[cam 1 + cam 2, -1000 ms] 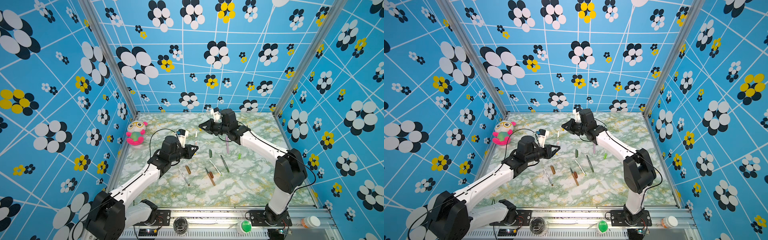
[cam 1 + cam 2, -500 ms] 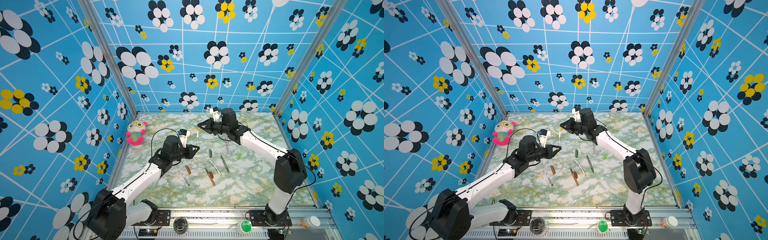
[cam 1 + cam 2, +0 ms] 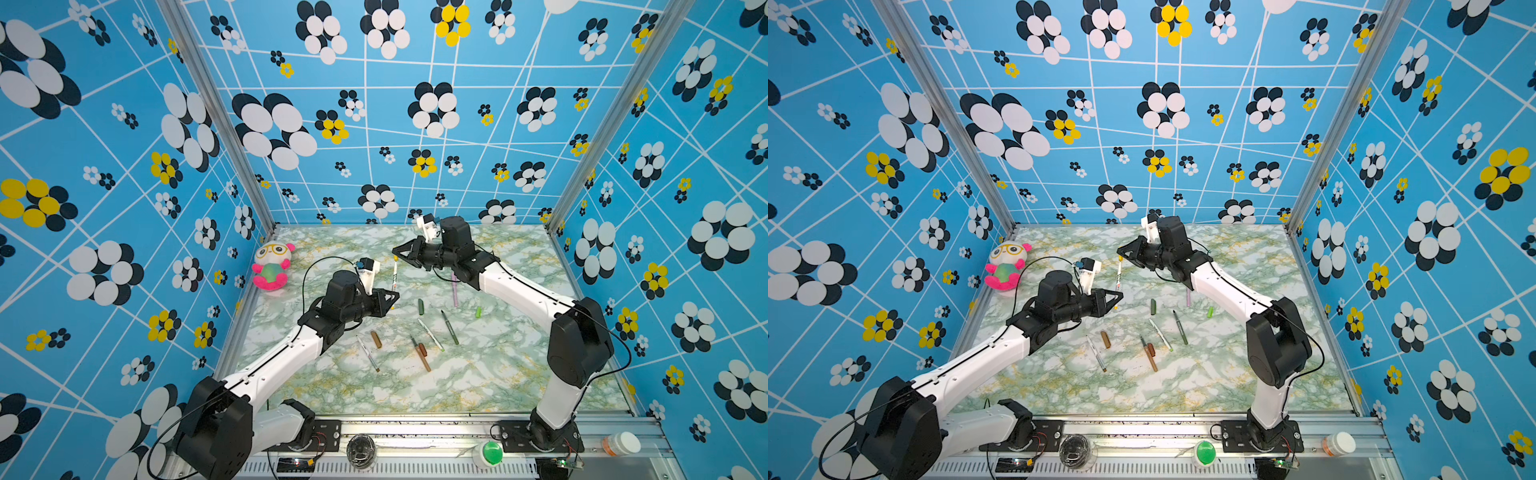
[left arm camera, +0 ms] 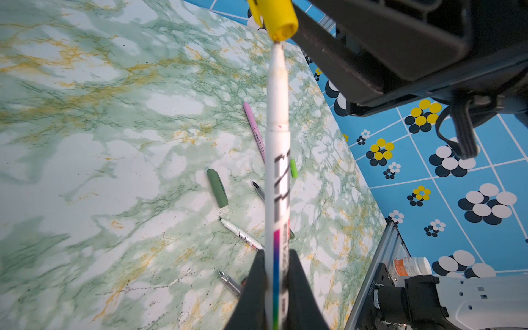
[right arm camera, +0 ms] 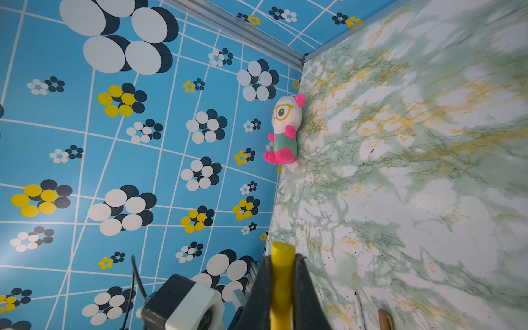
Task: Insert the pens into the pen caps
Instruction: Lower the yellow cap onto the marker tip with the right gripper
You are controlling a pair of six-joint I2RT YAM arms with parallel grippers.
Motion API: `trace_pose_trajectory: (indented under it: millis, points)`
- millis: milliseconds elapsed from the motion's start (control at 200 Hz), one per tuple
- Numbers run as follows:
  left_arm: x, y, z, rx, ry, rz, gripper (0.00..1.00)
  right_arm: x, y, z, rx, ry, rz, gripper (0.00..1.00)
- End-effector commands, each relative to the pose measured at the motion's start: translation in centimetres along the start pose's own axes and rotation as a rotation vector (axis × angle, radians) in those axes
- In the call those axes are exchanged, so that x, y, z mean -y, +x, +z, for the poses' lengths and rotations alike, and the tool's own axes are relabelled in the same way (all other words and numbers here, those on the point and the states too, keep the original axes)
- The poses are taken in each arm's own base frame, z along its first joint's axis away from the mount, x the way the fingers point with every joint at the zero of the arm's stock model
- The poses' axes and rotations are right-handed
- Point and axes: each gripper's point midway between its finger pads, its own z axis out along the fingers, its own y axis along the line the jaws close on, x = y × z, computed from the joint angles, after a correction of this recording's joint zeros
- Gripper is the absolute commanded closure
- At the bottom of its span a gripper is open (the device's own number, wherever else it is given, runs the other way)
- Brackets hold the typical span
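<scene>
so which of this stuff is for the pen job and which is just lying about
Job: white pen in left gripper, yellow cap in right gripper; on the table second white pen, third white pen, pink pen, dark green pen, brown pen, dark green cap, lime cap, brown cap, reddish-brown cap.
Lying about: plush toy, white bottle, green button.

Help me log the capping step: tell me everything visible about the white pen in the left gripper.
The white pen is a slim, plastic-looking marker: white barrel with black lettering, a pink-to-blue-to-green stripe near its rear, and a tapered, slightly smudged front section. The left gripper is shut on its rear part, holding it off the table. Its tip meets the mouth of the yellow cap held by the right gripper; whether it has entered cannot be told.
</scene>
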Motion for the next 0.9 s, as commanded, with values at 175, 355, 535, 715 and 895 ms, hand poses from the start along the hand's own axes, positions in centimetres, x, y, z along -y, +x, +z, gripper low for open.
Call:
trace_pose_trajectory:
  millis: [175,355,535,715,895]
  points:
    - [1.1,-1.3,-0.1,0.04,0.028,0.037,1.0,-1.2,-0.2,-0.1,0.007,-0.016,-0.038,1.0]
    - [1.1,-1.4,-0.2,0.045,0.024,0.038,1.0,-1.2,-0.3,-0.2,0.009,-0.011,-0.044,1.0]
    - [1.0,-1.5,-0.1,0.051,0.02,0.034,1.0,-1.3,0.1,-0.1,0.0,-0.006,-0.058,1.0]
    - [1.0,-1.6,-0.2,0.055,0.018,0.033,1.0,-1.2,0.5,0.0,-0.006,-0.002,-0.064,1.0]
    - [0.8,-1.7,-0.3,0.066,0.006,0.029,1.0,-1.6,0.6,-0.1,-0.005,-0.01,-0.075,1.0]
